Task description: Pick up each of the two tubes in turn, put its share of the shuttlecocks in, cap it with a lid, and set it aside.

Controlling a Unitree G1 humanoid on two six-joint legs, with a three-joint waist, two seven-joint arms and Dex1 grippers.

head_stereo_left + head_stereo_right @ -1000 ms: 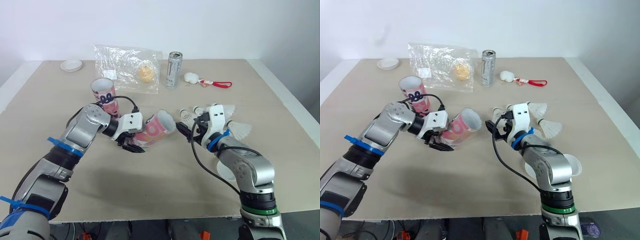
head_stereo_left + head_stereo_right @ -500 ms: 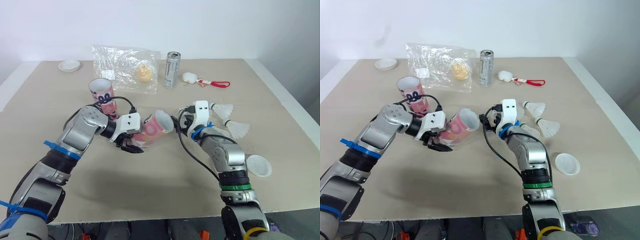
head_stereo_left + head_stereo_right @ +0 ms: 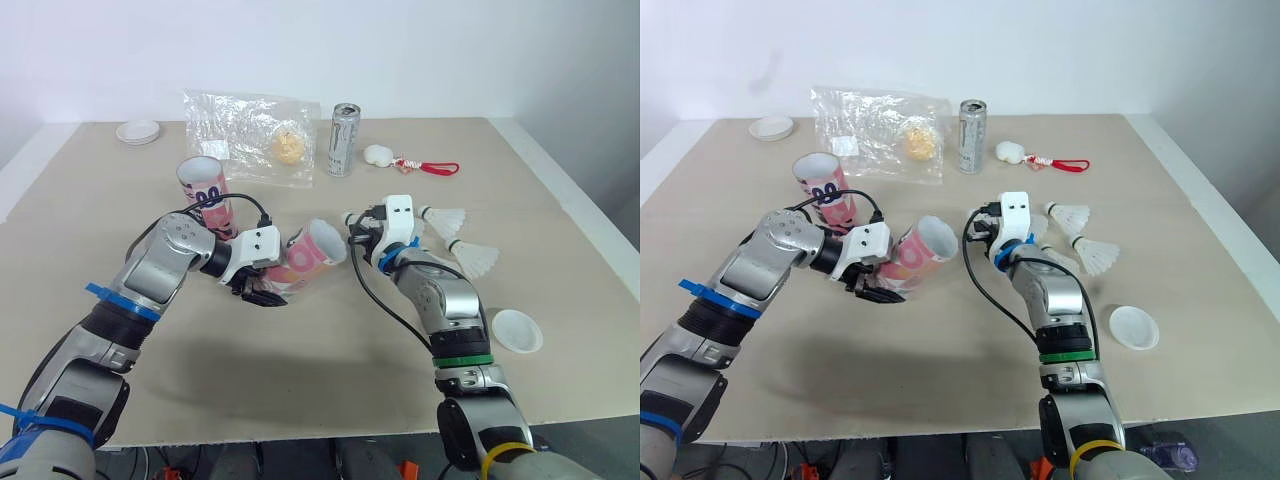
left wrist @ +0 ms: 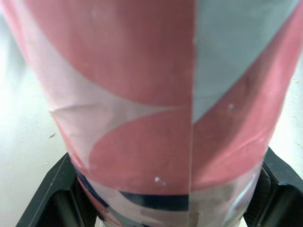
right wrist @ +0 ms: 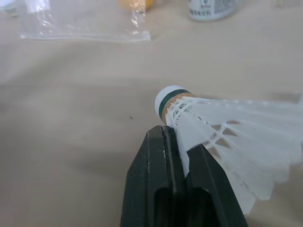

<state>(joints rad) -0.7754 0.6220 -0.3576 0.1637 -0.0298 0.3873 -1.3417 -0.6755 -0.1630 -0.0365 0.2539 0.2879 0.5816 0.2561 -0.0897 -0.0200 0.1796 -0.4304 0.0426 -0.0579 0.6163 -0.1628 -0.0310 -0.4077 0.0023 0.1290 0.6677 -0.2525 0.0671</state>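
My left gripper (image 3: pixel 264 289) is shut on a pink tube (image 3: pixel 316 254), which it holds tilted with the open mouth facing right; the tube's wall (image 4: pixel 161 94) sits between the two black fingers. A second pink tube (image 3: pixel 207 189) stands upright behind it. My right gripper (image 5: pixel 177 142) is shut on the feather skirt of a shuttlecock (image 5: pixel 222 137), cork end forward, a short way right of the held tube's mouth (image 3: pixel 362 234). Two more shuttlecocks (image 3: pixel 446 217) (image 3: pixel 476 258) lie on the table beyond my right arm. One white lid (image 3: pixel 517 331) lies at the right, another (image 3: pixel 138 131) at the far left.
At the back of the beige table (image 3: pixel 330 350) are a clear plastic bag (image 3: pixel 250 135) with a yellow ball inside, an upright silver can (image 3: pixel 345 140) and a white charm on a red cord (image 3: pixel 410 162). The table's right edge is near the lid.
My right gripper has shut on a shuttlecock and carried it left, close to the held tube's mouth. As the arm moved away, the right lid came into sight. The left arm holds still.
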